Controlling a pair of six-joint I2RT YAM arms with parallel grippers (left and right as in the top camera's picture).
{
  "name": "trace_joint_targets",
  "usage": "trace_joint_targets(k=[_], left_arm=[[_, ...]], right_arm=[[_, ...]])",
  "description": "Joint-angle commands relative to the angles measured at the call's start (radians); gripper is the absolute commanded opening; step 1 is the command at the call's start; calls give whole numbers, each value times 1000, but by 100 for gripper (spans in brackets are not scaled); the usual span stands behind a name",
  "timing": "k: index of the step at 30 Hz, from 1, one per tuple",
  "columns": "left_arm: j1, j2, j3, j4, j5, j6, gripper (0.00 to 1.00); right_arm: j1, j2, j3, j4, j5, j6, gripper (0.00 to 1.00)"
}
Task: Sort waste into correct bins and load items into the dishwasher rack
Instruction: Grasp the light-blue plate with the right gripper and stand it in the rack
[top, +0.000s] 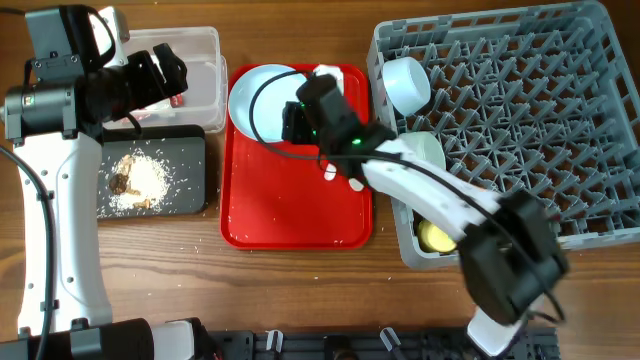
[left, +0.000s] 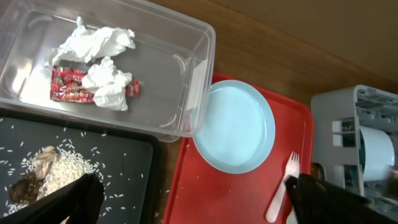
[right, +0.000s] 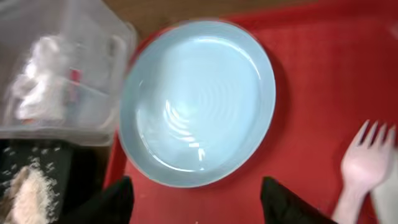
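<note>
The round light blue plate (top: 258, 100) lies empty at the back left of the flat red serving tray (top: 290, 215). My right gripper (top: 297, 120) hovers open over the plate's near edge (right: 196, 102), holding nothing (right: 199, 202). The white fork (right: 364, 168) lies on the red tray right of the plate (left: 283, 186). My left gripper (top: 170, 72) is open and empty above the clear tub (top: 200, 50). The tub holds crumpled white napkins (left: 99, 43) and a red-and-white wrapper (left: 68, 84). The black tray (top: 190, 150) holds rice with brown bits (top: 135, 180).
The grey dishwasher rack (top: 530, 120) fills the right side, with two pale bowls (top: 405, 85) (top: 428, 150) and a yellow cup (top: 437, 235) along its left edge. My right arm stretches across the rack's front left corner. A few rice grains are scattered on the red tray.
</note>
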Motion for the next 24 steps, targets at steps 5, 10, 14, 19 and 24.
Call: trace_joint_targets(k=[5, 10, 14, 19, 24], left_arm=[[4, 3, 2, 3, -6, 16, 100], [4, 3, 2, 3, -6, 16, 100], [4, 3, 2, 2, -6, 16, 100], [4, 3, 2, 3, -6, 16, 100], [4, 3, 2, 2, -6, 16, 100]], right_arm=[[0, 210, -13, 105, -11, 266, 51], [-26, 281, -13, 177, -4, 343, 40], [-54, 294, -12, 171, -24, 353, 17], [-65, 282, 68, -1, -102, 275, 4], [-137, 98, 156, -167, -76, -50, 4]])
